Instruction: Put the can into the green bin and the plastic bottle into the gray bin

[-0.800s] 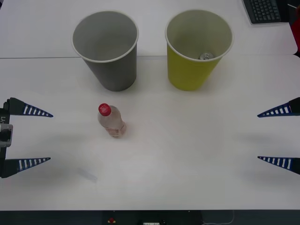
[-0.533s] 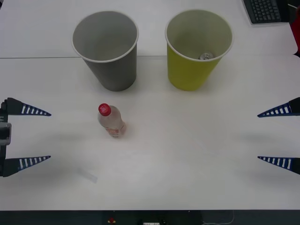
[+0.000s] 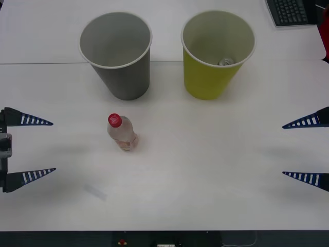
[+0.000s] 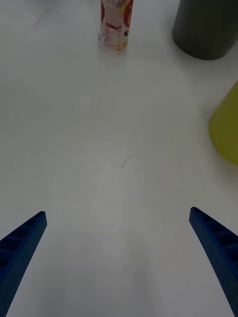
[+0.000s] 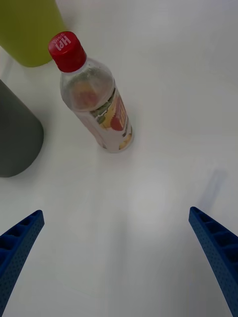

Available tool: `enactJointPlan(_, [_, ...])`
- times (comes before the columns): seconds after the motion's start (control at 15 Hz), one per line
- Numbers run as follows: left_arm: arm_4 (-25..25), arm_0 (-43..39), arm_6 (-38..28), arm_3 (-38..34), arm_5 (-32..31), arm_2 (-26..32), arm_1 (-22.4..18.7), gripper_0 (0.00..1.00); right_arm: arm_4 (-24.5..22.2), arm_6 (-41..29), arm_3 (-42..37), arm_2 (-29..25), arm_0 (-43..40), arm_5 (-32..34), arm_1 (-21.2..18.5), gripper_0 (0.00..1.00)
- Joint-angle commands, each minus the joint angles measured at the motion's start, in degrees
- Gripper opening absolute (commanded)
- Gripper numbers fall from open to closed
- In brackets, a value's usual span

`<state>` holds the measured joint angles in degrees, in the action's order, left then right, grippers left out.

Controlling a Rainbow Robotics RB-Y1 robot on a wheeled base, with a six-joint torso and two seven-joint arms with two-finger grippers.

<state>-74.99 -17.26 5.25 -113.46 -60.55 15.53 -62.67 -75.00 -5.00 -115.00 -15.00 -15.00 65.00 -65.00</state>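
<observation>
Front view: clear plastic bottle [image 3: 122,134] with red cap stands on smooth white desk [image 3: 205,170]; silvery can [image 3: 225,62] inside tapered yellow-green bin [image 3: 216,54], gray bin [image 3: 117,54] alongside. Left pincer [image 3: 28,148] and right pincer [image 3: 306,150] spread wide, released.

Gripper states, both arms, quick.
Left gripper: open, empty, at the table's left edge, facing the bottle.
Right gripper: open, empty, at the table's right edge.
</observation>
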Motion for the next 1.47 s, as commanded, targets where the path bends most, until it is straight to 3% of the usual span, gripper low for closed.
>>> enactJointPlan(0.07, [2.4, -0.1, -0.5, 1.9, 3.4, -2.2, 0.1, 1.0, 0.0, 0.0, 0.0, 0.0, 0.0, 0.0, 0.0, 1.0])
enactJointPlan(0.8, [17.7, -0.1, -0.7, 8.0, 12.9, -13.0, 0.5, 1.0, 0.0, 0.0, 0.0, 0.0, 0.0, 0.0, 0.0, 1.0])
enactJointPlan(1.13, [18.6, 2.8, 1.3, 12.6, 11.3, -14.9, 6.1, 1.0, 0.0, 0.0, 0.0, 0.0, 0.0, 0.0, 0.0, 1.0])
enactJointPlan(1.47, [23.6, 8.7, 10.8, 23.7, 5.9, -18.2, 11.5, 1.0, 0.0, 0.0, 0.0, 0.0, 0.0, 0.0, 0.0, 1.0])
